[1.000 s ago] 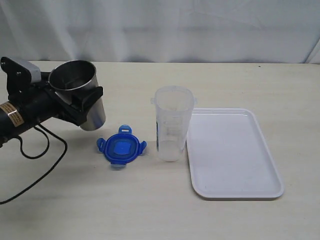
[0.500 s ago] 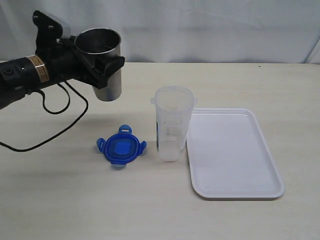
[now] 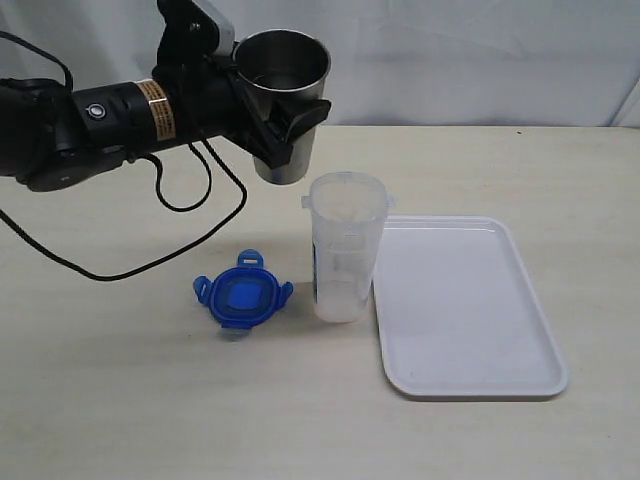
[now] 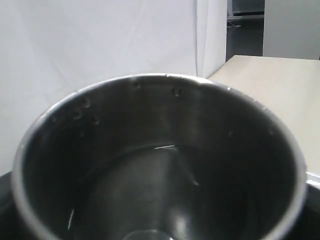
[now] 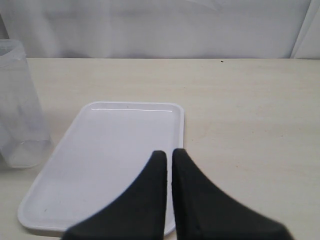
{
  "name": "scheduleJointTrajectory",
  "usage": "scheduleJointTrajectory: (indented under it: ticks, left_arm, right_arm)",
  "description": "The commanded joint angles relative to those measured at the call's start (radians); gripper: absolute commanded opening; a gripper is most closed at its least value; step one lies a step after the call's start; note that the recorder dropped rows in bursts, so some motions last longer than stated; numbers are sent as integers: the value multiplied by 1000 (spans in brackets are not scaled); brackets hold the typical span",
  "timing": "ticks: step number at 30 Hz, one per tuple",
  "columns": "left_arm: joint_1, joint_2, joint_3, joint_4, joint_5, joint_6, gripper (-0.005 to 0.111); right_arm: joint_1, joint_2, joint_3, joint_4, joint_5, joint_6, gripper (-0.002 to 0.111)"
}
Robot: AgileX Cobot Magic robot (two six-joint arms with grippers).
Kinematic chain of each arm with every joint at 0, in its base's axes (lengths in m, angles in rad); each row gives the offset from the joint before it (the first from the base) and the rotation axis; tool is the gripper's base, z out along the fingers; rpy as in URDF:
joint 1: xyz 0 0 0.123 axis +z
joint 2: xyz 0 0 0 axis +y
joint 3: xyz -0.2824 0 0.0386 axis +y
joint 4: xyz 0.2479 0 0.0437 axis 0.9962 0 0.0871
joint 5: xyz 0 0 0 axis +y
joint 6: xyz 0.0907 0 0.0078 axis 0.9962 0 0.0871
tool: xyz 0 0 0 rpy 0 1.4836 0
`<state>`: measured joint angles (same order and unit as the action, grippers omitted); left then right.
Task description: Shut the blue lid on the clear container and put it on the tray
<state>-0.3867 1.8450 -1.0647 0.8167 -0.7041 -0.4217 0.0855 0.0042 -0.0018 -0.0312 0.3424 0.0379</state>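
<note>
Pale cloth hangs behind a cream bench [image 3: 140, 400] that carries one of each loose thing. At 9 o'clock, one black arm [image 3: 90, 125] reaches in; one yellowish label band [image 3: 152, 108] wraps it, its print too small to read. The left end effector [image 3: 286, 126] is clenched round one steel cup [image 3: 290, 160], held upright in the air at 11 o'clock of the clear container [image 3: 345, 250]; droplets cling to the cup's inner wall. One blue lid [image 3: 242, 296] lies flat on the bench at 8 o'clock of that container, apart from it. The container stands upright and uncapped, with dark printing on its side that is illegible. At its 3 o'clock, just beside it, lies one white tray [image 3: 470, 310], bare. The right end effector [image 5: 169, 165] hangs short of the tray's near edge, its fingers pressed together on nothing.
</note>
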Motion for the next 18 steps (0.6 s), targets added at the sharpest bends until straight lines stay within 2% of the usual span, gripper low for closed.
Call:
scheduleJointTrajectory:
  ticks: [1,9,18]
  left_arm:
    - [-12,-18,-19,-28,-84,3,0]
    - [-50,9,-19,-17,-90,30,0]
    - [-50,13,-19,-11,-56,100,0]
  right_arm:
    - [-4,-4,2,-2,1,0,4]
    - [-4,-4,2,-2,1,0,4]
    - [-4,-4,2,-2,1,0,4]
